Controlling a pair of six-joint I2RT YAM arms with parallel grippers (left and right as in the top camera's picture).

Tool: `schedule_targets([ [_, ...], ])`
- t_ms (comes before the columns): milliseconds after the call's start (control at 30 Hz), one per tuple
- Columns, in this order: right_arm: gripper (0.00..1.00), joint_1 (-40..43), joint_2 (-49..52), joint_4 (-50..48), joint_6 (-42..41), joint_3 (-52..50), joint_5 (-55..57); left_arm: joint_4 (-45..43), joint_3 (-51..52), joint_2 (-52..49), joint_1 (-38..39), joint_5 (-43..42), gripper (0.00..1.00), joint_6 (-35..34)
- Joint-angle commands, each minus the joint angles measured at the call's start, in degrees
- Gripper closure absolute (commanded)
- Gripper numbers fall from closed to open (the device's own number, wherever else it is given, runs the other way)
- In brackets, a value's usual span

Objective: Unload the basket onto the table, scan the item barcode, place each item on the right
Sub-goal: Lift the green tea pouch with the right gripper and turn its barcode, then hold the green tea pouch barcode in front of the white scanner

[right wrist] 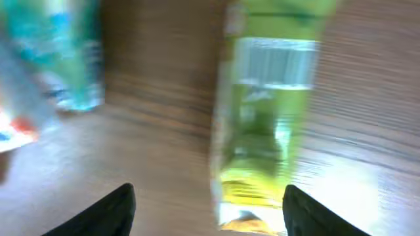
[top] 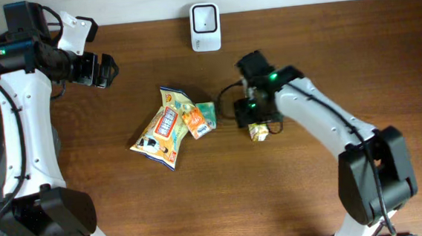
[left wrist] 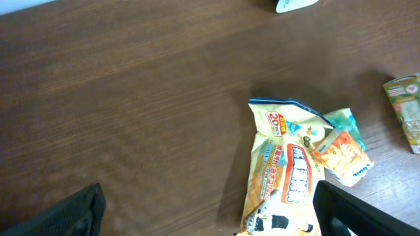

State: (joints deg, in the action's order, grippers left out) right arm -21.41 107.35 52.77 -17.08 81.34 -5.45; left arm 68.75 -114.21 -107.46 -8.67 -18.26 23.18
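Note:
A small green drink carton point(top: 258, 132) lies on the table right of centre. My right gripper point(top: 256, 120) hovers just over it, open. In the right wrist view the carton point(right wrist: 269, 118) is blurred and sits between the spread fingertips point(right wrist: 113, 208), nearer the right one and touching neither. The white barcode scanner point(top: 205, 27) stands at the back edge, its corner point(left wrist: 292, 5) showing in the left wrist view. My left gripper point(top: 107, 71) is open and empty at the far left, well away from the items; the left wrist view shows the items as well as bare wood.
A yellow snack bag point(top: 165, 128) point(left wrist: 282, 177) lies mid-table with a small orange and teal packet point(top: 200, 120) point(left wrist: 341, 151) against its right side. The teal packet point(right wrist: 72, 59) lies just left of the carton. Bare wood surrounds them.

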Motion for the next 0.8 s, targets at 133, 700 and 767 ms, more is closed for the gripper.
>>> schedule_targets([
  [133, 0.28, 13.31, -0.57, 1.42, 7.28, -3.15, -16.09, -0.09, -0.46, 0.44, -0.15, -0.85, 0.01, 0.94],
  [700, 0.96, 3.93, -4.94, -3.19, 6.10, -4.87, 13.64, -0.09, -0.46, 0.44, -0.13, -0.87, 0.01, 0.94],
  [767, 0.96, -2.14, -3.02, -1.95, 6.03, -4.90, 23.89, -0.09, -0.46, 0.44, -0.13, -0.85, 0.01, 0.94],
])
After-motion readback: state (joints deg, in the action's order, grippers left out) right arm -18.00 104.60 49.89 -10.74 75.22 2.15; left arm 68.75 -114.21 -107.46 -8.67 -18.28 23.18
